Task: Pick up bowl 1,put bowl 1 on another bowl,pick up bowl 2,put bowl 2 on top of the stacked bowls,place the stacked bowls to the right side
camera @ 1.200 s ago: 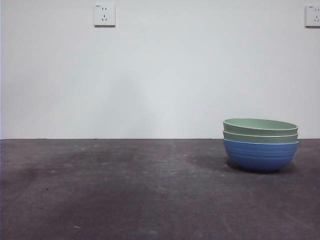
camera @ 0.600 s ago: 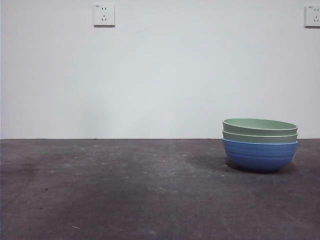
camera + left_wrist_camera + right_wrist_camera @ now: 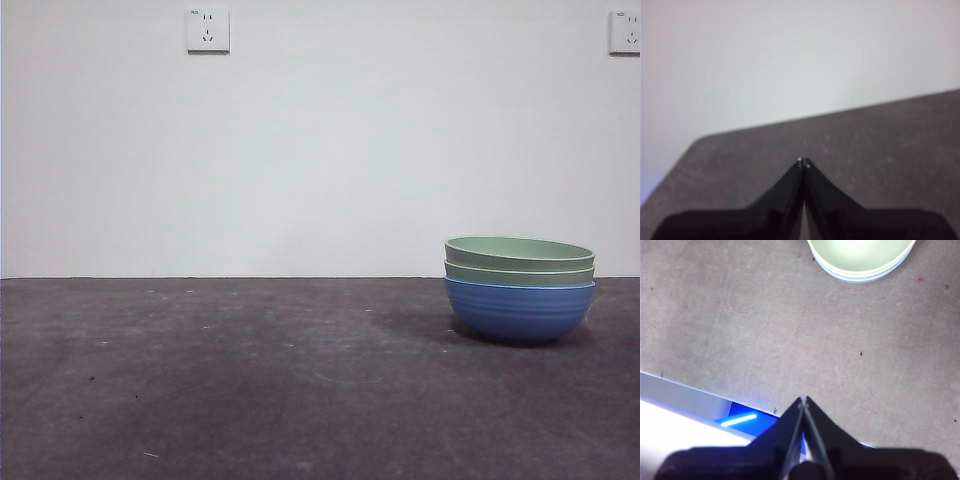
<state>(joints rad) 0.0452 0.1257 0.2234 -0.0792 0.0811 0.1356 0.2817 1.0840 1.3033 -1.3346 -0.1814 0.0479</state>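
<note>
Nothing on the dark grey matte desk [image 3: 250,390] has moved over the last second: the stack of three round ridged matte bowls [image 3: 520,288], two pale sage green ones nested in the blue bowl [image 3: 520,312], sits exactly where it was, near the desk's right edge and toward its far edge by the white wall. Neither of my arms shows in the front view, then or now. I take that to mean the stacking and the move to the right side are done, and nothing remains but to wait. My right end effector [image 3: 803,400] has its jaws pressed together on nothing, hanging above bare desk near its front edge, well apart from the stack [image 3: 861,259]. My left end effector [image 3: 803,161] is likewise closed and empty, with no bowl in its view.
</note>
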